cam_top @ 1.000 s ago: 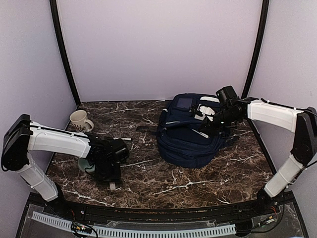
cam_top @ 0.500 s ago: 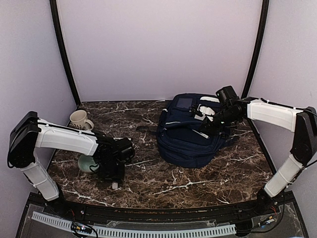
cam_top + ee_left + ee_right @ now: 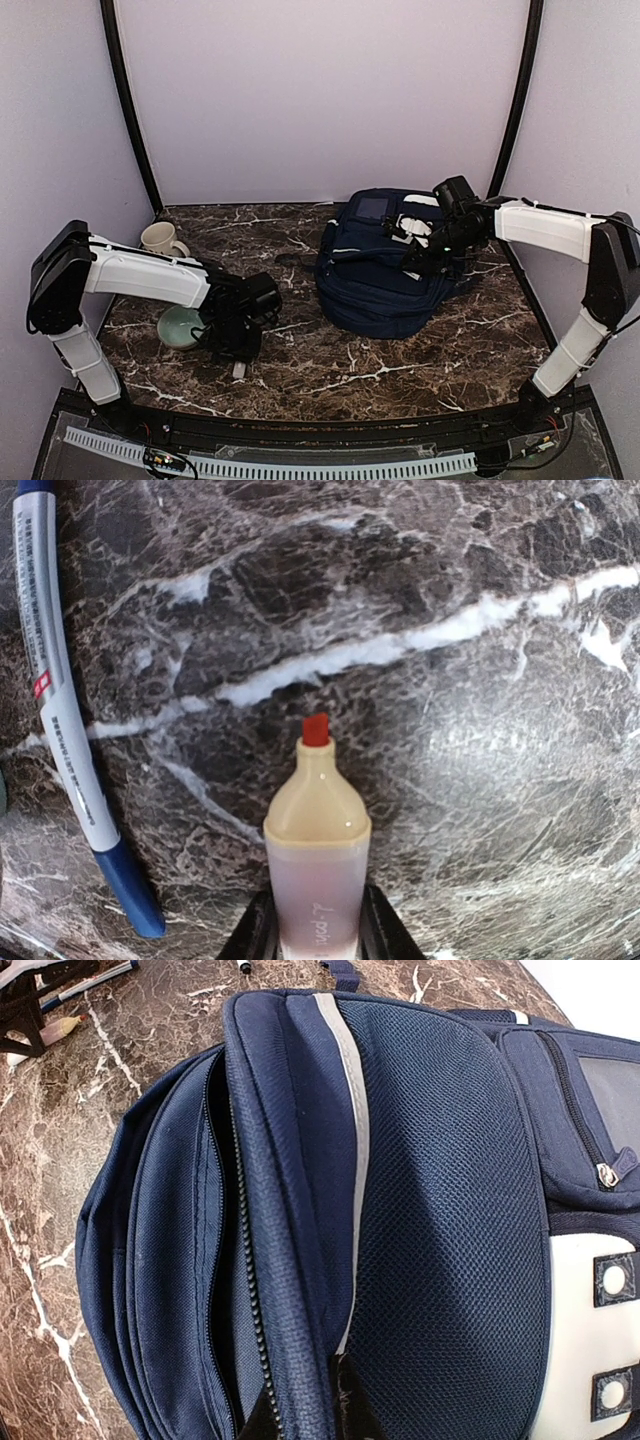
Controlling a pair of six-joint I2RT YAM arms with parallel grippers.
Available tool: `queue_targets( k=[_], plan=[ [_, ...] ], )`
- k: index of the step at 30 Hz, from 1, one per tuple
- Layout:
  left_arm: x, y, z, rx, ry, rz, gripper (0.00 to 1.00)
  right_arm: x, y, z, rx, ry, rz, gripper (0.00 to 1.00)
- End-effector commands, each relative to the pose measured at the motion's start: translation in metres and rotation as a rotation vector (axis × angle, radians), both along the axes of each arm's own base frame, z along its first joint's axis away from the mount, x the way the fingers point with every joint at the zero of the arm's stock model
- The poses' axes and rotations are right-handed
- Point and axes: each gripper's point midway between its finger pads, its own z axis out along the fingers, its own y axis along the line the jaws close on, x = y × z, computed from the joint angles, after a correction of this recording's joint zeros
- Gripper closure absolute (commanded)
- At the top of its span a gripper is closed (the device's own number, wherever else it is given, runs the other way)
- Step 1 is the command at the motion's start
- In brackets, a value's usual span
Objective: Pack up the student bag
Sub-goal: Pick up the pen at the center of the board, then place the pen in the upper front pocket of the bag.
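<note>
I see my right claw [image 3: 305,1405] pinching the open lip of the bag [image 3: 372,275], which lies on the tabletop [image 3: 400,365], while well to the left of the bag my left claw [image 3: 315,935] is clamped on a red-tipped marker [image 3: 316,830], with a pen [image 3: 60,700] lying just beside it.

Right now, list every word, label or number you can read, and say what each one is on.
On the highlighter: faint lettering on the barrel, cut off at the picture's edge; not readable.
On the pen: small print and a red mark along the white barrel; too blurred to read.
On the student bag: no text visible.
On the mug: too small to tell.
</note>
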Motion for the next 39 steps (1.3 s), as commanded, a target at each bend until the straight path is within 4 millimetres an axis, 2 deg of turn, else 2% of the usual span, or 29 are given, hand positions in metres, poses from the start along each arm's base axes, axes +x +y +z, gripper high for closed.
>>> queue_targets(
  k=[1, 5, 12, 15, 20, 23, 27, 31, 34, 39],
  plan=[
    [0.011, -0.014, -0.017, -0.028, -0.022, -0.049, 0.77, -0.018, 0.016, 0.007, 0.075, 0.075, 0.072, 1.00],
    [0.022, -0.023, 0.009, -0.045, -0.066, -0.105, 0.78, -0.018, 0.016, 0.009, 0.078, 0.074, 0.075, 1.00],
    [0.053, -0.050, 0.087, -0.128, -0.226, -0.207, 0.80, -0.024, 0.020, 0.015, 0.102, 0.090, 0.102, 1.00],
    [0.070, -0.074, 0.127, -0.231, -0.340, -0.270, 0.81, -0.021, 0.020, 0.021, 0.104, 0.081, 0.089, 1.00],
    [0.096, -0.133, 0.189, -0.504, -0.551, -0.363, 0.83, -0.008, 0.021, 0.040, 0.119, 0.039, 0.041, 1.00],
    [0.105, -0.169, 0.215, -0.680, -0.654, -0.418, 0.83, 0.003, 0.019, 0.070, 0.125, -0.037, 0.004, 1.00],
    [0.111, -0.207, 0.233, -0.817, -0.756, -0.518, 0.83, 0.014, 0.014, 0.090, 0.104, -0.089, -0.043, 1.00],
    [0.117, -0.236, 0.246, -0.827, -0.853, -0.674, 0.82, 0.015, 0.011, 0.107, 0.106, -0.120, -0.056, 1.00],
    [0.111, -0.257, 0.244, -0.755, -0.922, -0.898, 0.82, 0.012, 0.008, 0.119, 0.110, -0.131, -0.069, 1.00],
    [0.110, -0.279, 0.236, -0.562, -1.012, -1.126, 0.83, 0.001, 0.003, 0.140, 0.136, -0.175, -0.066, 1.00]
  ],
)
